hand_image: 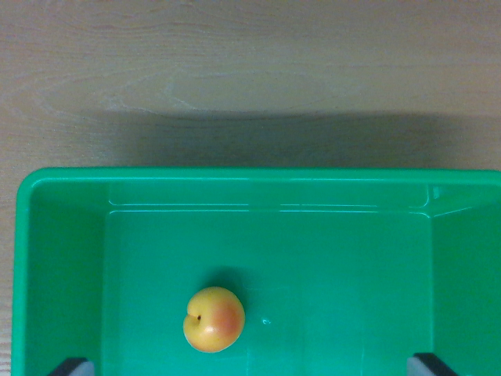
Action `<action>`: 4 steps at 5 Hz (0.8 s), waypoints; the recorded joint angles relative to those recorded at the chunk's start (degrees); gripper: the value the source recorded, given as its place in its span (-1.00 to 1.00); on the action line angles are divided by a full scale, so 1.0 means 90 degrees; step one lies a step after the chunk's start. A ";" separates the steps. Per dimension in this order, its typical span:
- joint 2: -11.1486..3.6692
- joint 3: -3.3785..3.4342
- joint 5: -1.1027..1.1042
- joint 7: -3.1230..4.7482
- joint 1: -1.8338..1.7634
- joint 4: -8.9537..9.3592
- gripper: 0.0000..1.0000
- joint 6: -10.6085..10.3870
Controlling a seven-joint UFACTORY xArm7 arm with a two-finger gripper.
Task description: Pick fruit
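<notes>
Item: one peach (214, 319), lying on the floor of the green bin (63, 182), untouched. My fingertips (72, 366) spread wide, holding nothing.

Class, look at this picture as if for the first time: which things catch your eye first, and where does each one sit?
The eye goes first to the yellow-orange fruit, lying alone on the floor of the bright green bin, towards the wrist view's lower left. The bin fills the lower half of the picture and stands on a pale wooden table. Two dark fingertips peek in at the bottom corners.
</notes>
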State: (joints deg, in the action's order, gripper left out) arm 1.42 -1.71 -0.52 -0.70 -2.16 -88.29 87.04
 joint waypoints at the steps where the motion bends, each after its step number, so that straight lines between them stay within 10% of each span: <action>1: -0.0032 0.0007 -0.0003 0.0023 -0.0010 0.0126 -1.00 -0.0150; 4: -0.0071 0.0015 -0.0008 0.0050 -0.0022 0.0278 -1.00 -0.0330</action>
State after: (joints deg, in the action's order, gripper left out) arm 0.77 -1.58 -0.59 -0.25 -2.36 -85.79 84.07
